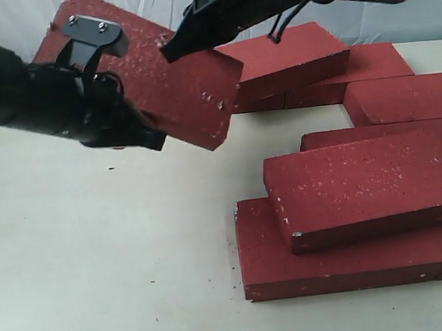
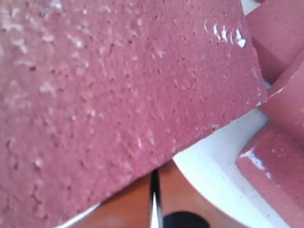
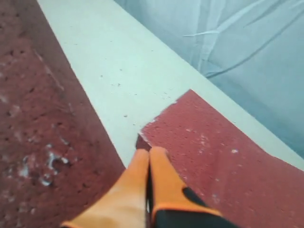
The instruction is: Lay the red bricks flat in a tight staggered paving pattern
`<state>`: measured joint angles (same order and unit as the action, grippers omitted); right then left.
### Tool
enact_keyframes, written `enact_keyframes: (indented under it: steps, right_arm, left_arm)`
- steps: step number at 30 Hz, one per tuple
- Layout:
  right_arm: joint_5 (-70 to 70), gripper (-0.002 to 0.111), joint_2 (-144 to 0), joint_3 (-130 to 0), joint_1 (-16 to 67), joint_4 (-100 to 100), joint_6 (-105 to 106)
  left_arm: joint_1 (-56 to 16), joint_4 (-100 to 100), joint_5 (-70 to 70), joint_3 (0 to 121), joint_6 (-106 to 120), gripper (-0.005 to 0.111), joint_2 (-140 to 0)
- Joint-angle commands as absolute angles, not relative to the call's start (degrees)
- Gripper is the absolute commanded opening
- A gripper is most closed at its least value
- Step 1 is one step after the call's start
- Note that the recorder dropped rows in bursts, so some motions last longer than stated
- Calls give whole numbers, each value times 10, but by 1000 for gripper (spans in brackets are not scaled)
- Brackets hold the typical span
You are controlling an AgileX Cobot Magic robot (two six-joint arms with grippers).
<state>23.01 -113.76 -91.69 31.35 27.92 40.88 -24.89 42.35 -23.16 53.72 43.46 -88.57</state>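
One red brick [image 1: 174,84] stands tilted above the table at the back left, and it fills the left wrist view [image 2: 118,85]. My left gripper [image 1: 154,139] is shut, its orange fingertips [image 2: 155,173] pressed together against the brick's lower edge, with nothing between them. My right gripper [image 1: 169,53] reaches in from the upper right and is shut too [image 3: 149,151]. Its tips are by the tilted brick's upper edge, high above the table. Several more red bricks lie at the right, one [image 1: 368,186] resting across a lower one [image 1: 333,268].
At the back right a brick [image 1: 288,53] lies on top of others [image 1: 368,69], with one more [image 1: 410,96] beside them. The pale table [image 1: 97,263] stretches across the front left. A light curtain [image 3: 237,42] hangs behind the table's far edge.
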Motion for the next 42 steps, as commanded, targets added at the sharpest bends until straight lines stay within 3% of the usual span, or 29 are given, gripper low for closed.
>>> enact_keyframes:
  steps: [1, 6, 16, 27, 30, 35, 39, 42]
  right_arm:
    - [305, -1, -1187, -964, 357, 303, 389]
    - [323, -1, -1233, -990, 362, 301, 388]
    - [287, -1, -1294, -990, 360, 254, 388]
    - [297, -1, -1255, -990, 360, 57, 294]
    - [349, -1, -1228, -990, 360, 52, 284]
    - [554, -1, -1172, -990, 360, 75, 284]
    - [682, -1, -1150, -978, 360, 157, 292]
    - [696, -1, -1147, -930, 370, 261, 416]
  left_arm:
    - [-225, 458, -128, 481, 434, 0, -872]
    - [-217, 458, -64, 420, 434, 0, -873]
    - [-212, 458, -64, 380, 434, 0, -903]
    - [-118, 450, -82, 371, 435, 0, -906]
    - [-116, 435, -60, 371, 437, 0, -898]
    - [-116, 318, -18, 371, 444, 0, -846]
    - [-114, 295, 108, 371, 441, 0, -815]
    - [-92, 273, 195, 375, 437, 0, -831]
